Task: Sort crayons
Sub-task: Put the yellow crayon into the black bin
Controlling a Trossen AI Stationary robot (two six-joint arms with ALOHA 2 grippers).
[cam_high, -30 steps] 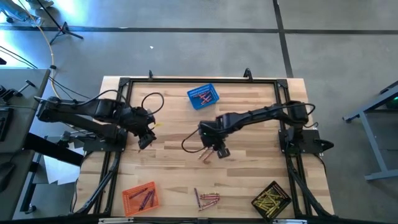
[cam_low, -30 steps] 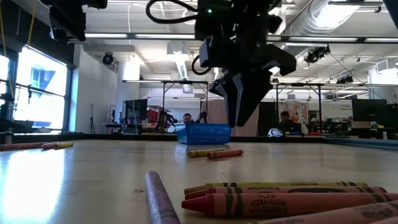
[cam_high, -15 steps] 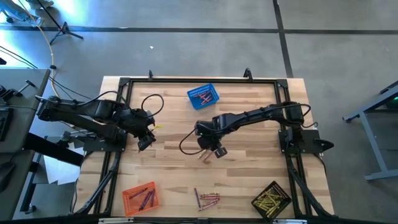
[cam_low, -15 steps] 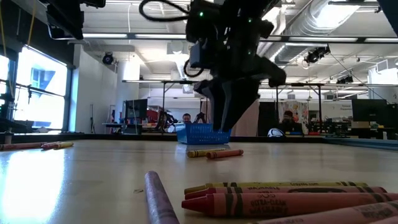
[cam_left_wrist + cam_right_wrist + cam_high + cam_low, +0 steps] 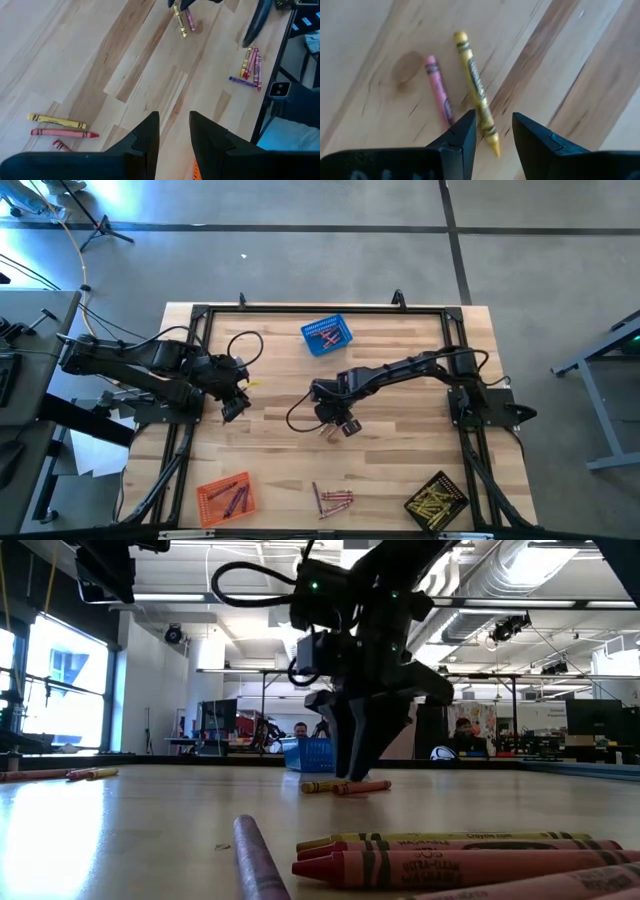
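Two crayons lie side by side on the table's middle: a yellow one and a pink one, also in the low view. My right gripper is open just above them, pointing down, its fingers on either side of the yellow crayon's end; it shows in the high view and the low view. My left gripper is open and empty over the table's left part, above a yellow crayon and a red crayon.
A blue basket with crayons stands at the far middle, an orange basket at the near left, a black basket at the near right. A bunch of several crayons lies near the front edge.
My right gripper has gone toward the table's left edge and down, close over the yellow and pink crayons in the middle. The crayons have stayed where they were.
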